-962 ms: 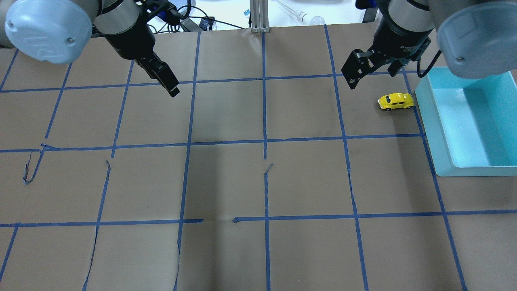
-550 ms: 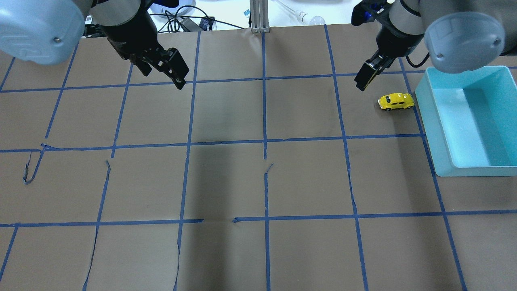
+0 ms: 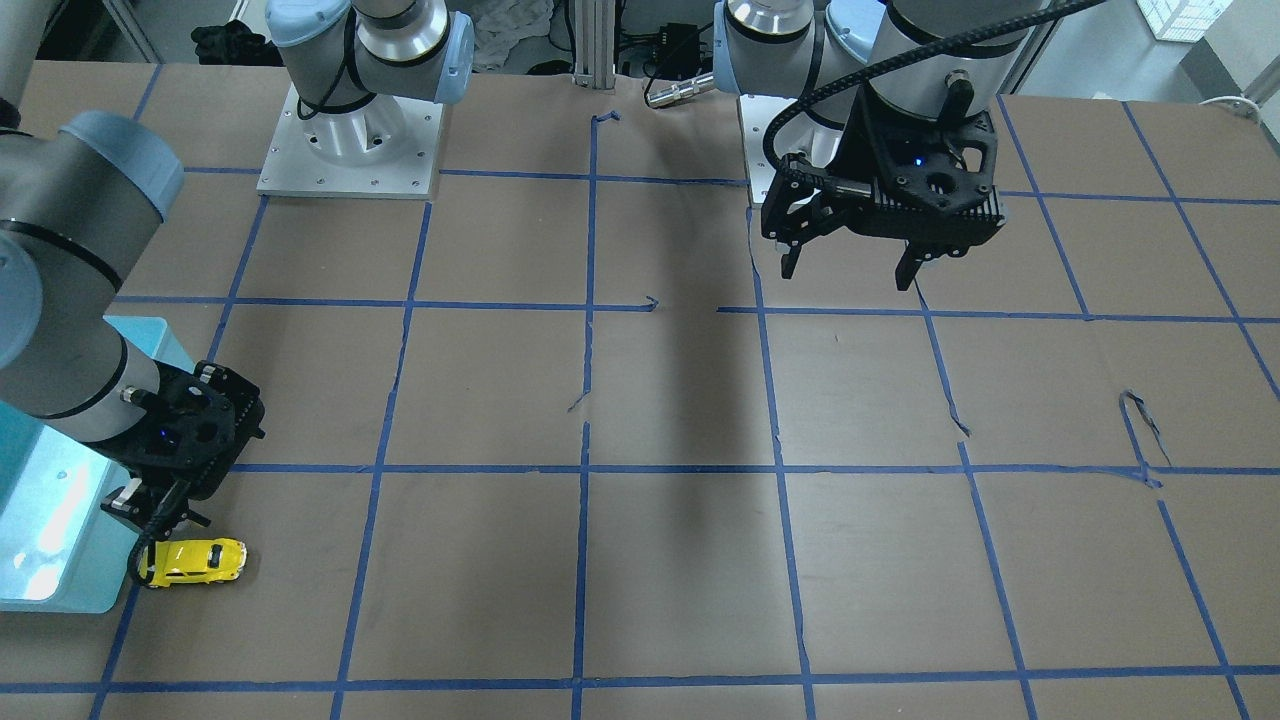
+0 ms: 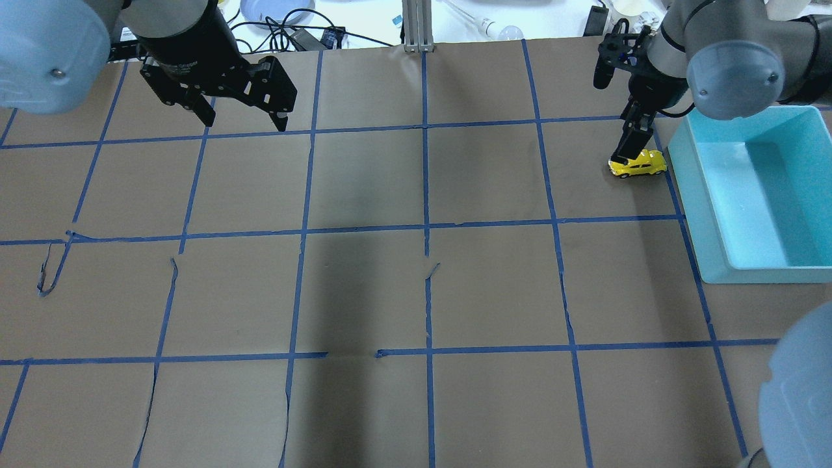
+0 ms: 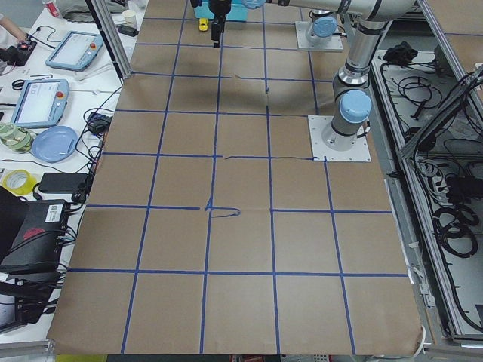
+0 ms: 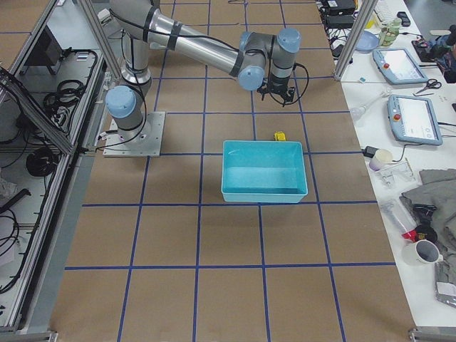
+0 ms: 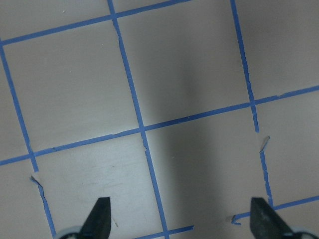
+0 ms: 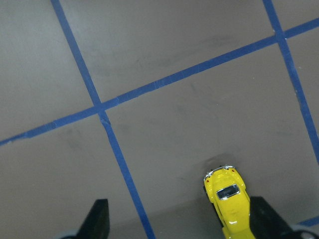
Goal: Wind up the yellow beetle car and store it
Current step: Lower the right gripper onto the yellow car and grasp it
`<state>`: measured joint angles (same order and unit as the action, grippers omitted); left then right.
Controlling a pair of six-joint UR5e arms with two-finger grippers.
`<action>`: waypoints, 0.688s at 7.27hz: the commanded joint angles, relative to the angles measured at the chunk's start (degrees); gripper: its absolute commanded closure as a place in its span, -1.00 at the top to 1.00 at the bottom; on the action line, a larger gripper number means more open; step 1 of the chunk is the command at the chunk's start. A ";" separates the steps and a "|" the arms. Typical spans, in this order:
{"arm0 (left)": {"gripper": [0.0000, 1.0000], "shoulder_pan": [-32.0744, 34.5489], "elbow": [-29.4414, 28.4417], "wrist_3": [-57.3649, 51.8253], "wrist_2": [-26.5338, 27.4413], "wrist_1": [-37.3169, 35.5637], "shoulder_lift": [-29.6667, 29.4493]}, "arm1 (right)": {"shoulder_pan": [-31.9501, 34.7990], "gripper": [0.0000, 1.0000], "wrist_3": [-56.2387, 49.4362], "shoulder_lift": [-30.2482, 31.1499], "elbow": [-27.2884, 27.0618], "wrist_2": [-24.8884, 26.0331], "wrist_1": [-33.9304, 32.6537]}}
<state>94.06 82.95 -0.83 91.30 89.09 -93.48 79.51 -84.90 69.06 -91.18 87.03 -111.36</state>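
Car (image 4: 638, 163): glossy yellow beetle body, dark windows; upright on table (image 4: 494, 286), just beside teal bin (image 4: 690, 195). Right gripper (image 8: 182, 221) spread wide, car well below its fingers, nearer one. Left gripper (image 4: 244, 122) spread, empty, well apart.

Both silver-grey tubular arms (image 6: 199, 46) wear pale blue round joint caps (image 4: 734, 71), each with a small screw (image 4: 771, 77). The black ribbed left gripper (image 3: 846, 276) shows a tiny blue light (image 3: 918, 160) and trails a corrugated black cable (image 3: 900, 60). The square silvery base plates (image 3: 290, 175) are bolted down.
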 commanded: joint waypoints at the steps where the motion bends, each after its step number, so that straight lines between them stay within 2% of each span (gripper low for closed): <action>1: 1.00 -0.54 0.89 3.11 0.64 -0.58 -0.12 | -0.67 1.00 -19.17 -4.96 0.04 0.51 -7.25; 3: 1.00 -1.86 1.51 2.77 0.55 -0.58 0.05 | -2.24 1.00 -27.22 -9.10 0.48 0.60 -12.20; 4: 1.00 -1.95 1.51 2.85 -0.06 -0.58 -0.47 | -2.95 1.00 -27.94 -9.99 0.31 1.38 -12.30; 5: 1.00 -2.04 1.51 2.94 0.45 -0.67 -0.82 | -3.04 0.99 -27.95 -10.26 0.22 4.17 -12.31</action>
<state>92.24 84.42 2.05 91.56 88.48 -93.86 76.92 -111.92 59.64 -90.88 88.85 -123.23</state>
